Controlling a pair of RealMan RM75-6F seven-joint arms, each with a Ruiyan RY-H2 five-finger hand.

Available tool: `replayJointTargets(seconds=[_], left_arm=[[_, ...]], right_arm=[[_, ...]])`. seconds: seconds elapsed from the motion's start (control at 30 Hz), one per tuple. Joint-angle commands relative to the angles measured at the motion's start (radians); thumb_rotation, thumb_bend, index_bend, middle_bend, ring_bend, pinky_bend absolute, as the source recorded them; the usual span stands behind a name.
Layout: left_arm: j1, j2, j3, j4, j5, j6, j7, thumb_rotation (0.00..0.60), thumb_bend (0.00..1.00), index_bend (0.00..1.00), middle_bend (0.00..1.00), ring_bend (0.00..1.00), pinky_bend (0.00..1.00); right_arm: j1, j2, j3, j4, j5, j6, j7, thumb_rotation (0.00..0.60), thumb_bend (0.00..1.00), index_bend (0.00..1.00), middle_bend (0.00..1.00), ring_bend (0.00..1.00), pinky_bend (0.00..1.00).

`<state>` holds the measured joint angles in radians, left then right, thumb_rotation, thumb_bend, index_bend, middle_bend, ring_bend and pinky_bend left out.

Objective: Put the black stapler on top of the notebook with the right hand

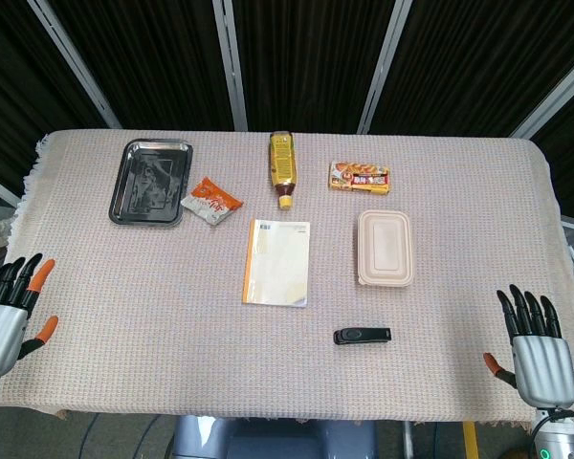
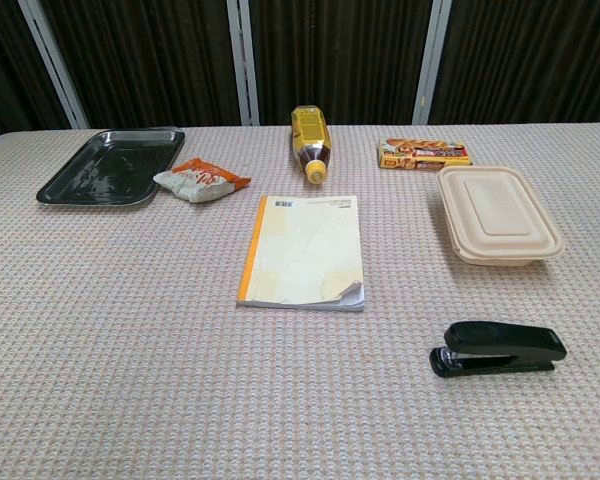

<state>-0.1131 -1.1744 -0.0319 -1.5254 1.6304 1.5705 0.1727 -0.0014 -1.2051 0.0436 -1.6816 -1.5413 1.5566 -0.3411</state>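
The black stapler (image 1: 363, 336) (image 2: 497, 348) lies flat on the tablecloth near the front edge, right of centre. The notebook (image 1: 276, 262) (image 2: 303, 251), pale yellow with an orange spine, lies closed in the middle of the table, up and to the left of the stapler. My right hand (image 1: 534, 345) hovers at the front right corner, fingers spread, holding nothing, well to the right of the stapler. My left hand (image 1: 8, 308) hovers at the front left edge, also empty with fingers apart. Neither hand shows in the chest view.
A beige lidded food box (image 1: 384, 248) (image 2: 497, 213) sits behind the stapler. Further back lie a snack box (image 1: 360, 177), a bottle on its side (image 1: 283, 164), an orange snack packet (image 1: 210, 201) and a black tray (image 1: 152, 181).
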Motion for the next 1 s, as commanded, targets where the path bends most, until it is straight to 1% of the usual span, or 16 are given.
replayJointTargets(seconds=[0.03, 0.27, 0.47, 0.6, 0.7, 0.8, 0.87, 1.0], left_arm=[[-0.023, -0.004, -0.01, 0.0, -0.025, -0.048, 0.008, 0.6, 0.32, 0.0, 0.0, 0.0, 0.1], [-0.047, -0.012, -0.03, -0.008, -0.077, -0.1, 0.037, 0.6, 0.32, 0.0, 0.0, 0.0, 0.11], [-0.062, -0.02, -0.04, 0.004, -0.092, -0.119, 0.029, 0.6, 0.32, 0.0, 0.0, 0.0, 0.11], [-0.072, -0.028, -0.041, 0.024, -0.099, -0.134, 0.018, 0.6, 0.32, 0.0, 0.0, 0.0, 0.11], [-0.076, -0.027, -0.042, 0.029, -0.109, -0.145, 0.009, 0.6, 0.32, 0.0, 0.0, 0.0, 0.11], [-0.075, -0.023, -0.04, 0.028, -0.106, -0.141, 0.001, 0.6, 0.32, 0.0, 0.0, 0.0, 0.11], [-0.074, -0.021, -0.036, 0.027, -0.097, -0.133, -0.004, 0.6, 0.32, 0.0, 0.0, 0.0, 0.11], [-0.074, -0.018, -0.031, 0.026, -0.087, -0.129, -0.014, 0.6, 0.32, 0.0, 0.0, 0.0, 0.11]], right_arm=[[0.016, -0.005, 0.011, 0.005, 0.029, -0.032, -0.008, 0.6, 0.14, 0.0, 0.0, 0.0, 0.0], [0.044, -0.011, 0.028, 0.019, 0.073, -0.085, -0.01, 0.6, 0.14, 0.0, 0.0, 0.0, 0.0], [0.083, -0.053, 0.026, 0.038, 0.109, -0.165, -0.038, 0.6, 0.14, 0.0, 0.0, 0.0, 0.0], [0.108, -0.103, 0.013, 0.04, 0.144, -0.221, -0.122, 0.6, 0.14, 0.0, 0.0, 0.0, 0.0], [0.113, -0.145, -0.003, 0.036, 0.156, -0.236, -0.184, 0.6, 0.14, 0.0, 0.0, 0.0, 0.0], [0.119, -0.194, -0.018, 0.048, 0.157, -0.246, -0.217, 0.6, 0.14, 0.04, 0.0, 0.0, 0.05], [0.125, -0.226, -0.026, 0.059, 0.149, -0.252, -0.229, 0.6, 0.14, 0.07, 0.04, 0.01, 0.12], [0.145, -0.279, -0.036, 0.074, 0.119, -0.263, -0.253, 0.6, 0.16, 0.13, 0.1, 0.07, 0.22]])
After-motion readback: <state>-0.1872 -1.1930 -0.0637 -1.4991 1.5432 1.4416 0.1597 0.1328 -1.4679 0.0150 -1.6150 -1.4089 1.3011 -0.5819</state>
